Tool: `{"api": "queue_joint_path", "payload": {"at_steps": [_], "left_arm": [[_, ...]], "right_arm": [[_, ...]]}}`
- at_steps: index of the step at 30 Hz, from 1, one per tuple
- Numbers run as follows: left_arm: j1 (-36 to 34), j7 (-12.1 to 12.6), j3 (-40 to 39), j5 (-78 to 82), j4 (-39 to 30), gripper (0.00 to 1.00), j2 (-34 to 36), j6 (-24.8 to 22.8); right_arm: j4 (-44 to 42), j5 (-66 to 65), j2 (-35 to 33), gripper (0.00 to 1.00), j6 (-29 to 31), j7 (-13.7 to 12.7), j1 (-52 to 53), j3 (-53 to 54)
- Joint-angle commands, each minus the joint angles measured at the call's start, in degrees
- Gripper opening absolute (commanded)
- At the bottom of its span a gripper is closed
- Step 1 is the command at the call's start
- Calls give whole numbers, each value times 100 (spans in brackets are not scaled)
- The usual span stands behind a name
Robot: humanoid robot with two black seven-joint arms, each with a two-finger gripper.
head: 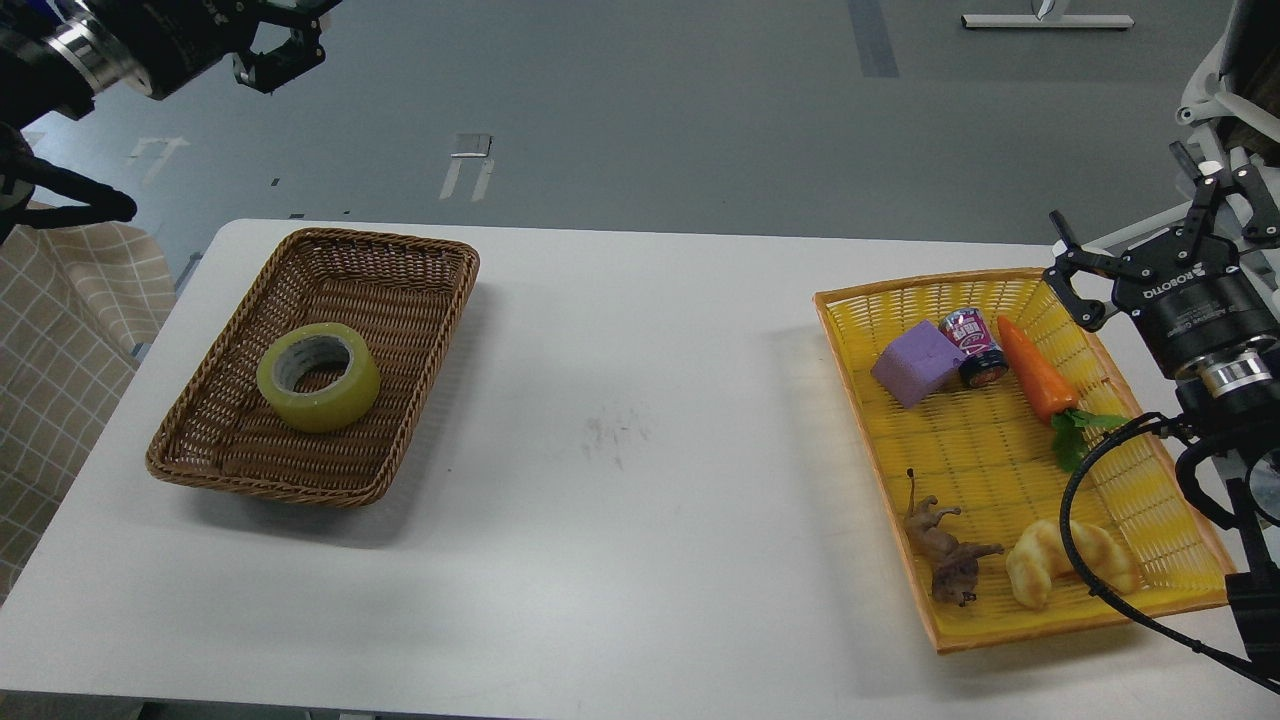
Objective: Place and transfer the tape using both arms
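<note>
The tape [318,377], a yellow translucent roll with a grey-white core, lies flat in the brown wicker basket [400,262] on the left of the white table. My left gripper [285,35] is high at the top left edge of the view, far above and behind the basket. It is empty, with its fingers apart and partly cut off by the edge. My right gripper [1130,205] is open and empty, held over the far right corner of the yellow tray [985,440].
The yellow tray holds a purple block [915,363], a small can [973,345], a toy carrot [1035,372], a brown toy animal [945,560] and a croissant-like piece [1065,562]. A black cable [1075,520] from the right arm loops over the tray's near right part.
</note>
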Motion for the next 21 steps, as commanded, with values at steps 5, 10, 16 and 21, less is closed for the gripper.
{"api": "queue_joint_path", "payload": {"at_steps": [5, 10, 16, 21], "left_arm": [[683, 1, -325, 28, 22, 98, -886, -256], [947, 0, -466, 19, 67, 98, -1388, -256], [1351, -17, -712, 37, 75, 98, -1845, -291], [1545, -272, -712, 72, 93, 98, -2022, -291]], "right_arm": [[-32, 6, 41, 100, 0, 24, 165, 56], [-5, -2, 6, 100, 0, -20, 447, 39], [-5, -20, -21, 100, 0, -28, 711, -40], [-5, -38, -21, 100, 0, -28, 869, -251]]}}
